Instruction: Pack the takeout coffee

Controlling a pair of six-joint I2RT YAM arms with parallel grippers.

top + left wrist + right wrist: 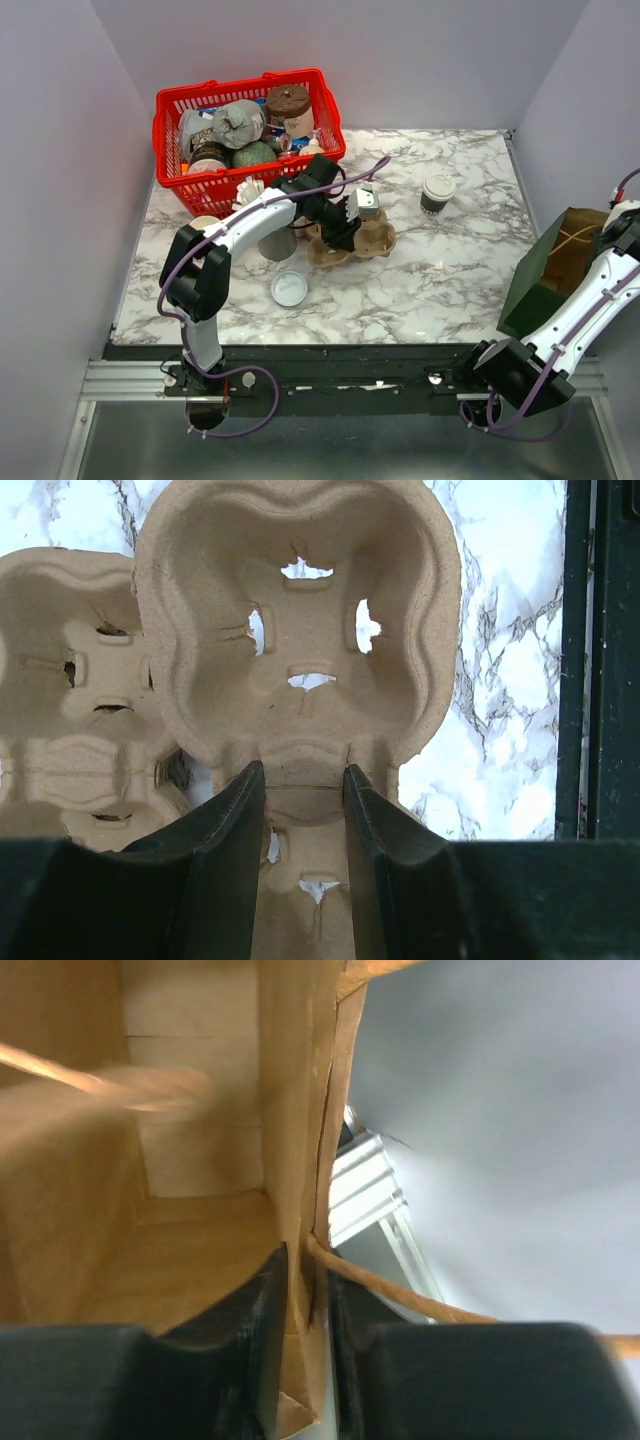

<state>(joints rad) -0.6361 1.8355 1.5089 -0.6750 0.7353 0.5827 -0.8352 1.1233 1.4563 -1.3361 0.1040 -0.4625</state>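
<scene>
Arm point(250, 213) outstretched, left tool point(303, 775) on carrier point(190, 660)

takeout coffee point(437, 193) standing apart, cup carrier point(378, 240) well left

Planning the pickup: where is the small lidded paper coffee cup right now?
In the top view, the white-lidded paper coffee cup stands upright on the marble table, right of the brown pulp cup carrier and left of the green paper bag.

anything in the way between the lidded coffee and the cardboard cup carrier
Nothing visible. The takeout coffee stands alone to the right of the cup carrier, with only bare marble table between them. The left gripper grips the carrier's rim, and the pockets seen there are empty.
</scene>
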